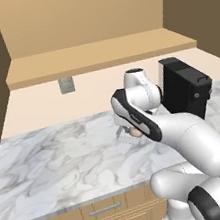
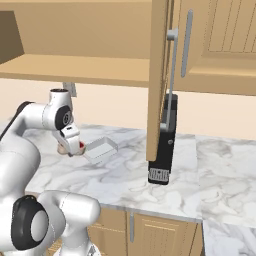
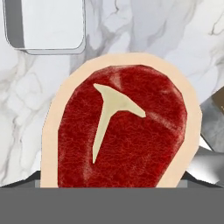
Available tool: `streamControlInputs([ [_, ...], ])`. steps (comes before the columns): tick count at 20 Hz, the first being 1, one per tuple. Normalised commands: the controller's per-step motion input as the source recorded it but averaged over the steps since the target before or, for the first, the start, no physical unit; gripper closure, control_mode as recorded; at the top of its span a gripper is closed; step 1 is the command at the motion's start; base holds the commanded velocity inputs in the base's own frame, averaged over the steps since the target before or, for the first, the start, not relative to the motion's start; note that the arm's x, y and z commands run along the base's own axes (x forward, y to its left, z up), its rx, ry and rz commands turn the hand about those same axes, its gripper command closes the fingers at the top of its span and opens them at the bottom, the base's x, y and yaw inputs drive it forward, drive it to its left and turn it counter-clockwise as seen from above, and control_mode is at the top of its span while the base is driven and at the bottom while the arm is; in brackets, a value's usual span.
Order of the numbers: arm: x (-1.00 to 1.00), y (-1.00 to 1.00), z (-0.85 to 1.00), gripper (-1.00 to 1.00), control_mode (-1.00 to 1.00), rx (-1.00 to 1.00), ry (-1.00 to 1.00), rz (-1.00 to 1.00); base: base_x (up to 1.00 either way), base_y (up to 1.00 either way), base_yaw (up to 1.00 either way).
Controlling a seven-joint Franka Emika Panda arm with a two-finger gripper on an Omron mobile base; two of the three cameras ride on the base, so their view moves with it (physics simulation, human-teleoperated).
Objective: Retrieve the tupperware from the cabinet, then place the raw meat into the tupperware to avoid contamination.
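1. Hovering low over the counter, the raw meat (image 3: 120,131) clamped between the gripper jaws.
2. Judging the step in hand: carrying the grasped steak over to the tupperware, jaws pinching the fat rim.
3. Held in the gripper above the counter, the meat; sitting just beside it, the tupperware (image 2: 101,148), already out of the cabinet (image 2: 210,45).
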Motion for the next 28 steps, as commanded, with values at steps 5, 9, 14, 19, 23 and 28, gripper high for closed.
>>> streamControlInputs([
  [5,0.08,0.0,-0.2,1.0,-1.0,0.0,0.0,0.0,0.0,0.0,0.0],
  [9,0.3,-0.03,-0.11,1.0,-1.0,0.0,-0.02,0.0,0.0,0.0,0.0],
  [14,0.36,-0.04,-0.06,1.0,-1.0,0.0,-0.01,0.0,0.0,0.0,0.0],
  [19,0.35,-0.02,-0.04,1.0,-1.0,0.0,0.0,0.0,0.0,0.0,0.0],
  [23,0.26,-0.03,-0.1,1.0,-1.0,0.0,0.0,0.0,0.0,0.0,0.0],
  [28,0.2,-0.04,-0.11,1.0,-1.0,0.0,0.0,0.0,0.0,0.0,0.0],
])
